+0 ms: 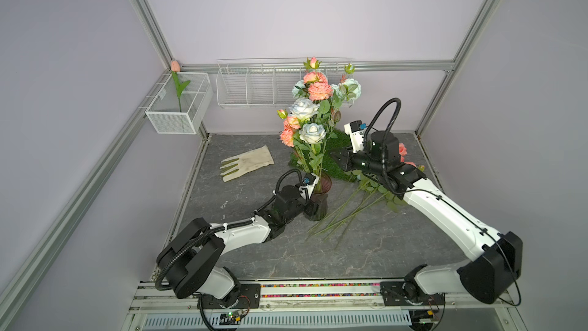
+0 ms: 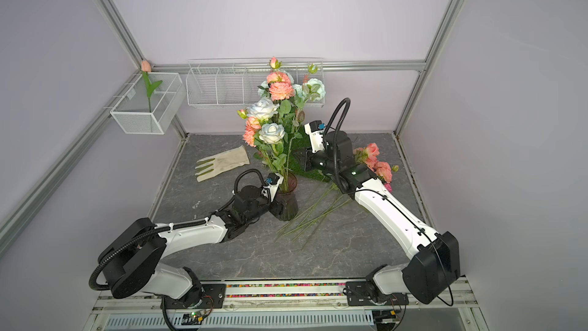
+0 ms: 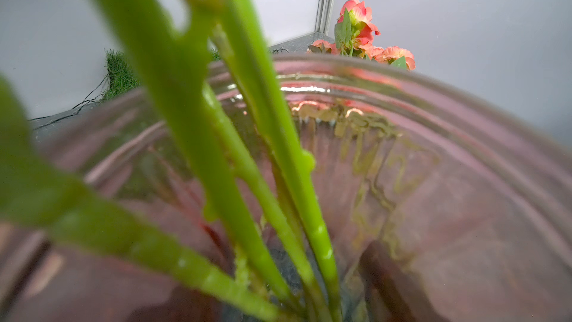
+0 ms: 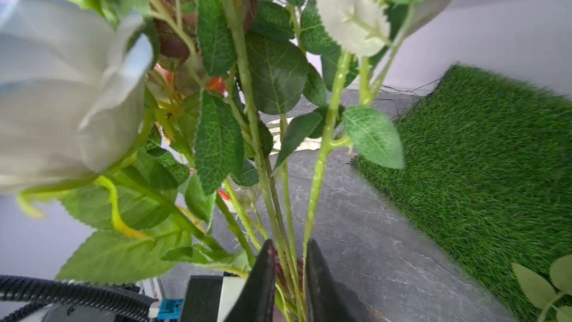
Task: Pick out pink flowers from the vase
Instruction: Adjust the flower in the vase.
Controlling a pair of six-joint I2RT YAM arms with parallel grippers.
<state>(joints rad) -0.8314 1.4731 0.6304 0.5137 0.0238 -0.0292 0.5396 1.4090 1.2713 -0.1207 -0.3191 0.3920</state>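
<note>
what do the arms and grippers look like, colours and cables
Left arm and right arm have white shells, black joints and a black corrugated cable loop at each wrist. White camera mounts carry blue connectors. The right gripper has dark tapered fingers.

The left gripper (image 1: 310, 209) is clasping the vase (image 1: 322, 206) low on its body, with pink flowers (image 1: 319, 90) standing in it among white roses (image 1: 304, 108). The right gripper (image 1: 339, 159) is reaching in at their stems over the grass mat (image 1: 337, 171), while loose stems (image 1: 346, 214) are lying beside the vase.
</note>
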